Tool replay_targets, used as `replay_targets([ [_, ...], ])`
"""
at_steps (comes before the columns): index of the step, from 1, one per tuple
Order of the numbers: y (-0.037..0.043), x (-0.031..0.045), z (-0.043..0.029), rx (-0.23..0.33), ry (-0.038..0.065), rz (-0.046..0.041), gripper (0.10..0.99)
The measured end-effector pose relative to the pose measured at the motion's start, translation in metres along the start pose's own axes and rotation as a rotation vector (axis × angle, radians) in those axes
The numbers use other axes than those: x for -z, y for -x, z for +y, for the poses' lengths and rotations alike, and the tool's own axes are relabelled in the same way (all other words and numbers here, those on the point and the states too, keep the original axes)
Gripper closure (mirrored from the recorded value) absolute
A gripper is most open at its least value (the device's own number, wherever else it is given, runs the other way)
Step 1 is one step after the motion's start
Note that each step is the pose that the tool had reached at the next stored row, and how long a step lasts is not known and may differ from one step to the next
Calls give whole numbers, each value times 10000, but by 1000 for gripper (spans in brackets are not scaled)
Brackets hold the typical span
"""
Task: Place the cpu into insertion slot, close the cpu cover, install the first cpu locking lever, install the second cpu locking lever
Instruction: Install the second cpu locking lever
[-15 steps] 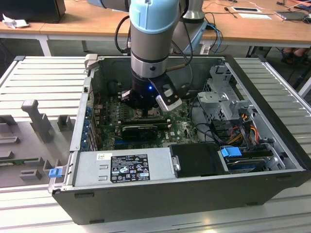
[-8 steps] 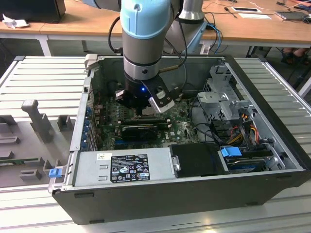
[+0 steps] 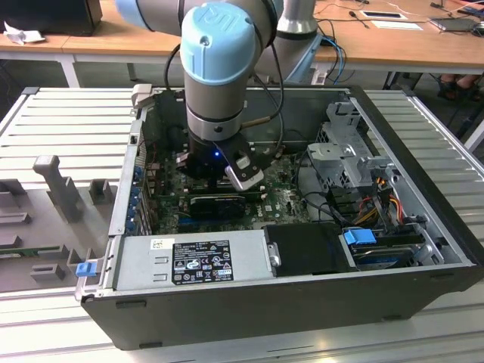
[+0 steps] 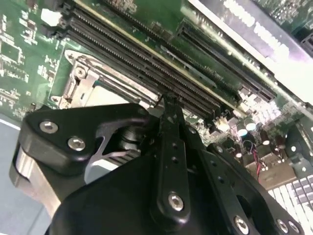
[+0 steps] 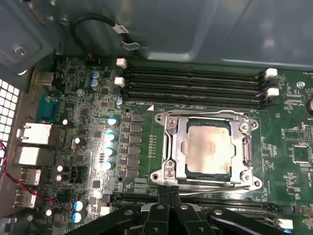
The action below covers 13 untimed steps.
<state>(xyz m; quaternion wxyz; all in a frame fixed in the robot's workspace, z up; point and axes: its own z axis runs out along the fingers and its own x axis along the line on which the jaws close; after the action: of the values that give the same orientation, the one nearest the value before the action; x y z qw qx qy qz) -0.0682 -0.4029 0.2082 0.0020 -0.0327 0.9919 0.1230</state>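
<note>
In the first wrist view the cpu [image 5: 208, 147], a pale metal square, lies flat in the insertion slot [image 5: 162, 119] on the green board. The cpu cover [image 5: 178, 142] is down around it, and the chip's face shows through the cover's window. Thin metal lever rods [image 5: 215, 184] run along the socket's edges. My gripper [image 5: 168, 192] is shut, its tips pressed together right at the socket edge by one lever rod, with nothing visible between them. In the second wrist view the gripper [image 4: 168, 100] points at the memory-slot side of the socket [image 4: 90, 81]. The arm [image 3: 219, 76] reaches down into the open computer case.
Long black memory slots [image 5: 195, 83] run beside the socket, with the case wall [image 5: 195, 29] behind them. A black card [image 3: 219, 203], the power supply [image 3: 193, 261] and a drive cage [image 3: 348, 144] crowd the case. A grey fixture [image 3: 53, 197] sits at the exterior view's left.
</note>
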Motion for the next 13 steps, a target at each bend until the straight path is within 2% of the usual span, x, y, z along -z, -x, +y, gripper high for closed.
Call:
replay_targets([
  [3,-64,-21,-5,3,119,-9,980],
  [4,-72,-40,-11,6,217,-15,980],
  [5,-76,-50,-14,5,268,-20,980],
  [10,-106,-88,-22,7,465,-30,980],
  [13,-107,-107,-26,6,700,-49,980],
])
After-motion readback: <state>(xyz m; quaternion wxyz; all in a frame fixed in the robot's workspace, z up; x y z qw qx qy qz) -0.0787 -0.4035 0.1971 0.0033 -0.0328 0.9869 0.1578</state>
